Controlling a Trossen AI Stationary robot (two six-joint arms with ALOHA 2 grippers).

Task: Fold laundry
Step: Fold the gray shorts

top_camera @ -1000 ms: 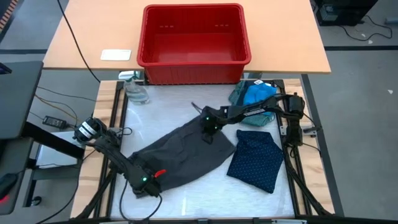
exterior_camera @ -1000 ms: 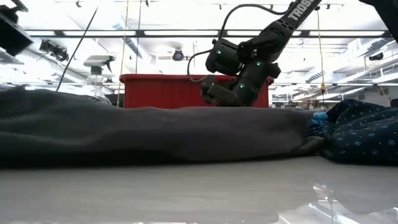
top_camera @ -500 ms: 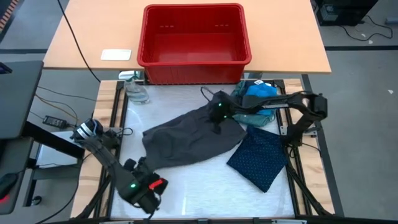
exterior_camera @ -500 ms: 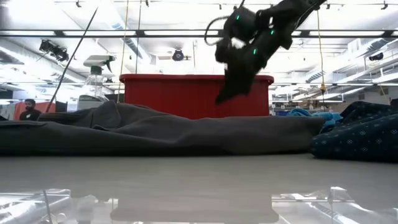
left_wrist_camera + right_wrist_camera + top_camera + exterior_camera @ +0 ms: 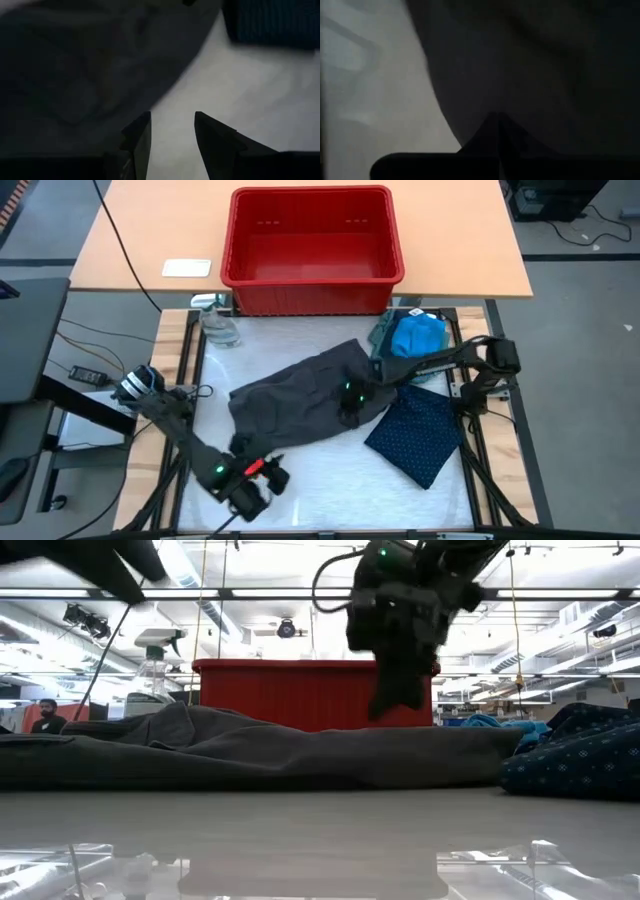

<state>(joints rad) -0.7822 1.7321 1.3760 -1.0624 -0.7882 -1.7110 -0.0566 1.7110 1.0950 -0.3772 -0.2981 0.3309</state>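
The large charcoal-grey garment (image 5: 300, 402) lies crumpled across the middle of the table, one corner (image 5: 360, 347) pointing toward the bin. My right gripper (image 5: 350, 397) is shut and hangs above the garment's right part, fingers slanting down (image 5: 495, 125). My left gripper (image 5: 272, 480) stands open (image 5: 172, 117) over bare table near the front edge, just off the garment's near edge. The navy dotted piece (image 5: 415, 435) lies at the right. The bright blue small one (image 5: 417, 335) rests on the grey-green shirt (image 5: 383, 338) at the far right.
The red plastic bin (image 5: 312, 275) stands on the wooden table behind. A spray bottle (image 5: 215, 325) stands at the far left corner. Bare white table (image 5: 320, 480) lies along the front edge. A person (image 5: 45, 716) shows far off in the room.
The charcoal garment has slid toward the far right and bunched shorter; its near-left end has drawn away from my left gripper. My right gripper rose, went toward the far right, then came back toward the near edge. My left gripper moved up and right, and turned.
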